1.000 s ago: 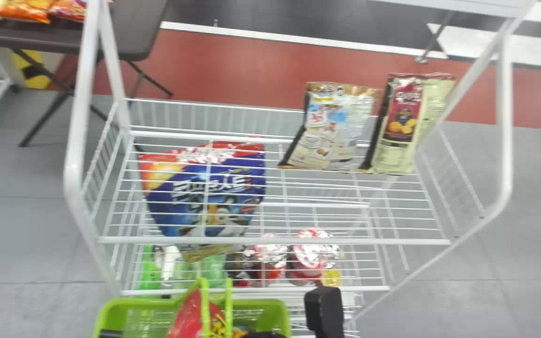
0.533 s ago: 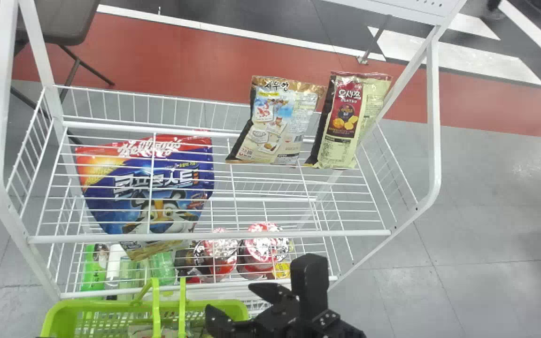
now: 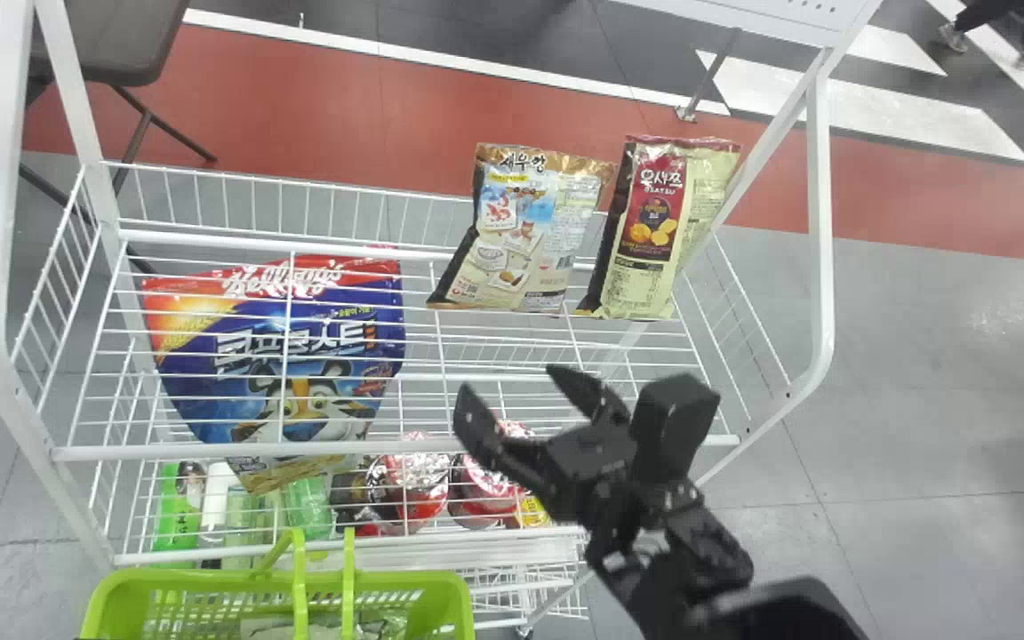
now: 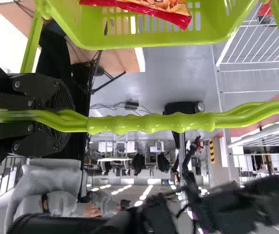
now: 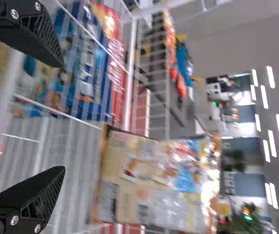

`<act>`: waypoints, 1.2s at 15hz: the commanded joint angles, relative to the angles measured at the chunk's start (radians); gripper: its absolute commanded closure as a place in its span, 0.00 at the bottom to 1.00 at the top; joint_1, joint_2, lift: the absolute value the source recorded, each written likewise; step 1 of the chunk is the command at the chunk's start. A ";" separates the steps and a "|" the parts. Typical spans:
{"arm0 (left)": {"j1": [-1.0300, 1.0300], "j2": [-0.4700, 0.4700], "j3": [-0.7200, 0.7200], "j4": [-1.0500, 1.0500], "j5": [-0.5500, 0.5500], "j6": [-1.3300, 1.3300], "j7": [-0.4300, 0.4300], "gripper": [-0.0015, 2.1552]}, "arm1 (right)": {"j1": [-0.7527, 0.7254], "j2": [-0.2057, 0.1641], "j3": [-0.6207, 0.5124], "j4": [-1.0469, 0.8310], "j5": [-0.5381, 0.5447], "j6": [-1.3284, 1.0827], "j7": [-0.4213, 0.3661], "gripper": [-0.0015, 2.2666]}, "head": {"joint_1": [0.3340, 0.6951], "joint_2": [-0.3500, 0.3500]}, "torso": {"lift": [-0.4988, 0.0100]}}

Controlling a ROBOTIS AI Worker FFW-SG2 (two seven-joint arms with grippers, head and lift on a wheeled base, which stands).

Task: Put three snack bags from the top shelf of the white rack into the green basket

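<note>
My right gripper [image 3: 521,404] is over the front right part of the white rack [image 3: 396,449], its fingers spread with nothing between them. On the top shelf stand a brown-topped snack bag [image 3: 525,236] and, right of it, a cream and red snack bag [image 3: 650,231]. In the right wrist view, the brown-topped bag [image 5: 154,180] lies beyond the right gripper [image 5: 56,117]. The green basket [image 3: 276,582] hangs at the rack's front left with bags inside. In the left wrist view, my left gripper [image 4: 61,117] is shut on the basket's handle; a red snack bag [image 4: 149,9] shows inside.
A large blue cereal bag [image 3: 276,356] stands at the left of the top shelf. Cups [image 3: 419,480] and bottles [image 3: 179,507] are on the shelf below. White uprights [image 3: 819,222] frame the rack's sides.
The head view has shifted, so the rack stands farther left in it. My right gripper has moved from beside the basket up and rightward over the rack. The red bag no longer shows between the basket handles in the head view.
</note>
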 commanded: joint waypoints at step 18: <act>-0.034 0.017 0.000 0.004 0.003 0.046 -0.009 1.00 | -0.307 0.020 0.000 0.306 0.051 -0.108 -0.060 0.98 | 1.00 0.00 | 0.98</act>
